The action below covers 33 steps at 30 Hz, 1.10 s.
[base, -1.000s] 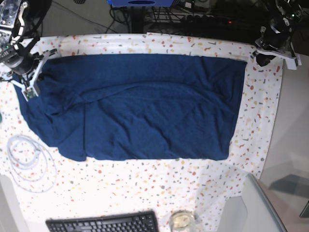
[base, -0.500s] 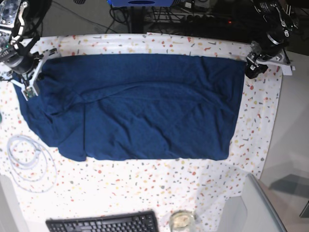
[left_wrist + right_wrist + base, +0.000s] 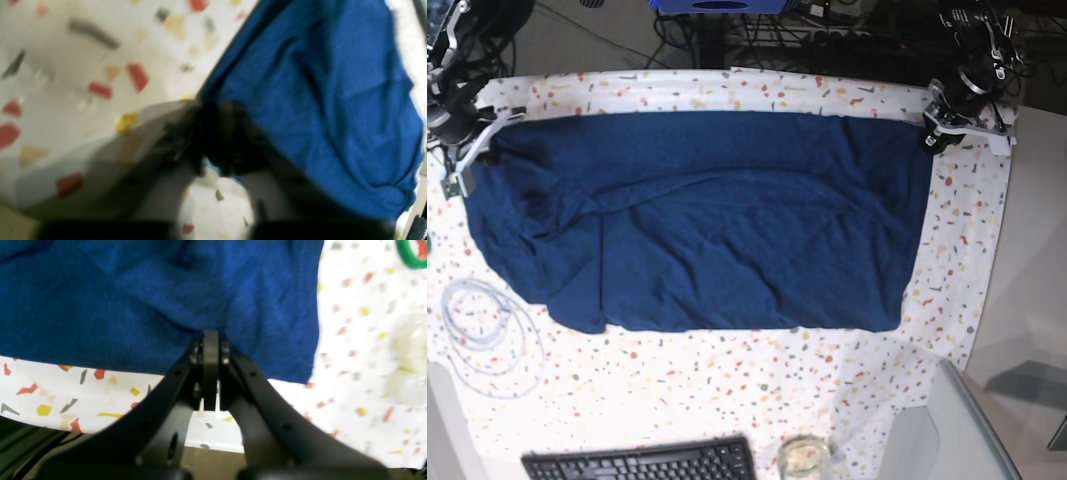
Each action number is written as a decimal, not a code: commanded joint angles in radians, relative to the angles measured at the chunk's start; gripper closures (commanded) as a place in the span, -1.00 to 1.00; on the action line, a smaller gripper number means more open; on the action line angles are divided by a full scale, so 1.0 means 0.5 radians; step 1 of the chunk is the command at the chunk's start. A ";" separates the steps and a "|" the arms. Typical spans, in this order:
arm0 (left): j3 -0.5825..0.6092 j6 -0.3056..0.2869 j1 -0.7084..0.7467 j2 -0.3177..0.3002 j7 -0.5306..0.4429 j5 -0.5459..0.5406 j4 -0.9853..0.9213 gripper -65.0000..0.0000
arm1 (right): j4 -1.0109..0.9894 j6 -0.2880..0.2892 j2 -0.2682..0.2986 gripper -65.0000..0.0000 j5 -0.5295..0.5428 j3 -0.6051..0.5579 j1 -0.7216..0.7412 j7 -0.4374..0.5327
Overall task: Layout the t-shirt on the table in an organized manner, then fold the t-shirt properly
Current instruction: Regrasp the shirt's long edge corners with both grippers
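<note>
The dark navy t-shirt lies spread wide and wrinkled on the speckled white table. In the base view my left gripper sits at the shirt's far right corner. The blurred left wrist view shows that gripper closing, with the edge of the t-shirt at its tips. My right gripper is at the far left corner. In the right wrist view it is shut but empty, above the t-shirt near its edge.
A black keyboard and a glass sit at the near edge. A coiled white cable lies near the left side. A green tape roll rests beside the shirt. A grey panel stands at the near right.
My left gripper came in from beyond the table's far right corner to the shirt's corner, opened, and is now closing there. My right gripper shifted towards the far left, leaving the shirt's corner where it lay.
</note>
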 commanded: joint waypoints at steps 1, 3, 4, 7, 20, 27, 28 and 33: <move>-0.002 -0.012 0.010 -0.022 -0.009 -0.033 0.059 1.00 | -0.004 0.001 0.023 1.00 0.015 0.016 0.008 0.032; -0.005 -0.012 0.013 -0.025 -0.006 -0.027 0.096 1.00 | -0.057 0.001 0.020 1.00 0.025 0.037 0.011 0.032; -0.005 -0.012 0.013 -0.025 0.009 -0.027 0.105 1.00 | -0.069 0.001 0.004 1.00 0.046 0.102 0.011 0.032; -0.005 -0.012 0.010 -0.025 0.108 -0.027 0.136 1.00 | -0.100 0.001 -0.057 0.82 0.350 0.359 0.014 -0.051; -0.005 -0.012 0.022 -0.025 0.129 -0.027 0.191 1.00 | -0.839 0.001 0.152 -0.52 0.663 0.715 0.361 -0.364; -0.005 -0.012 0.044 -0.025 0.129 -0.027 0.191 1.00 | -0.971 0.001 0.161 -0.33 0.663 0.697 0.395 -0.395; -0.005 -0.012 0.044 -0.025 0.129 -0.027 0.191 1.00 | -0.974 0.001 0.161 -0.26 0.663 0.697 0.398 -0.395; -0.005 -0.009 0.044 -0.025 0.132 -0.027 0.209 1.00 | -0.974 0.001 0.167 0.32 0.663 0.694 0.425 -0.432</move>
